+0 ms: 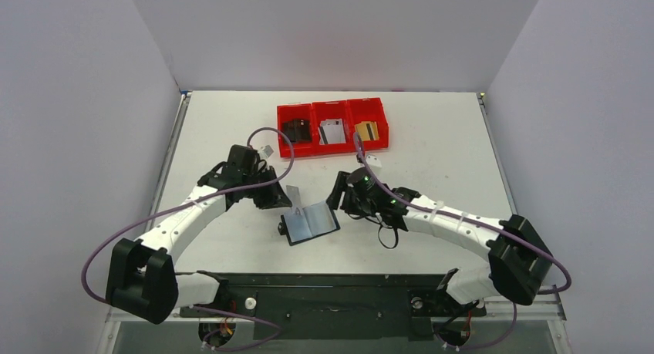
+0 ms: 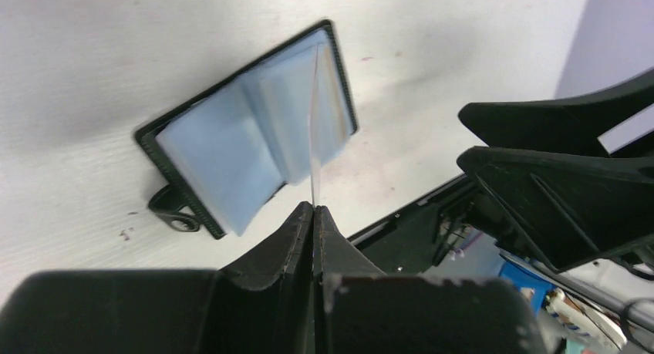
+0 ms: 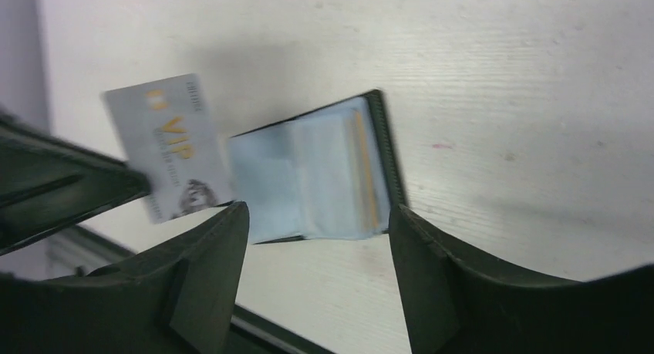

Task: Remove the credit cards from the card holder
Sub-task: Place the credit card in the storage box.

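Grey card [image 3: 168,147] — between left fingers [image 2: 297,242]

I'm reading "VIP" in gold letters across the face of the grey card [image 3: 168,147], seen on my right wrist camera. There's a line of finer print along its top edge and a dark emblem near its lower corner, both too blurred for me to read.
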Controlling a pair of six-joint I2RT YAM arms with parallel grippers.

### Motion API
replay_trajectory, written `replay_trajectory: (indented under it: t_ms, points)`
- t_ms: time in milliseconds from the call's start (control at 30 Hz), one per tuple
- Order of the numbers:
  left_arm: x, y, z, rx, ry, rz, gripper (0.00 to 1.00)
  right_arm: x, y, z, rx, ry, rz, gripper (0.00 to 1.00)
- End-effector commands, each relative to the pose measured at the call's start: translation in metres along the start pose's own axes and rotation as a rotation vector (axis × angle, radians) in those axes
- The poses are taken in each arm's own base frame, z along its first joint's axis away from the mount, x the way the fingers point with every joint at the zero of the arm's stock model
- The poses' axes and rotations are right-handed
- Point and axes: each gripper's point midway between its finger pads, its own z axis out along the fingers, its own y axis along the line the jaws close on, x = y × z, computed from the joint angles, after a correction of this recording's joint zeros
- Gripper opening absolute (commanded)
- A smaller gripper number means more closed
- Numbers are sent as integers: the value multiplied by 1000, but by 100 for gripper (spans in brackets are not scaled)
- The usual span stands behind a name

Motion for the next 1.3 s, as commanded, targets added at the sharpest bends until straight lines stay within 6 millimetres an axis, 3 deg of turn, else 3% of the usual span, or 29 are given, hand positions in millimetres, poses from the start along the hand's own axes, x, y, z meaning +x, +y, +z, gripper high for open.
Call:
replay_trajectory:
  t_ms: [0, 100, 367, 800, 933, 1267]
  points:
    - [-24, -62, -26, 268, -70, 61, 0, -26, 51, -24, -321, -49, 69, 64]
    - [-30, -87, -36, 407, -75, 59, 0, -35, 70, -41, -499, -63, 112, 65]
    - [-37, -127, -57, 636, -75, 61, 0, -50, 86, -70, -679, -113, 168, 64]
    - [-35, -138, -60, 735, -35, 29, 0, -63, 96, -83, -771, -138, 232, 57]
    - [-33, -137, -60, 739, -28, 25, 0, -65, 97, -83, -782, -143, 246, 49]
    - [-29, -133, -54, 732, -6, 17, 0, -67, 101, -81, -795, -133, 265, 7]
